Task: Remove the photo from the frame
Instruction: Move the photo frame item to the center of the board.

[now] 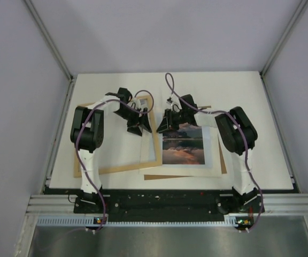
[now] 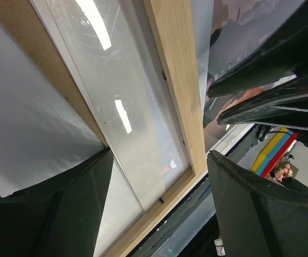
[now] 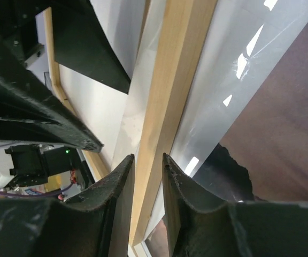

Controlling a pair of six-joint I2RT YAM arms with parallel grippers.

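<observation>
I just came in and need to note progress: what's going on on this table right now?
Two robot arms are working on a wooden picture frame. The right gripper is closed around the frame's right-hand rail, and the left gripper is open, straddling the same rail. The photo is already out of the frame. It lies flat beside it on a brown backing board.
</observation>
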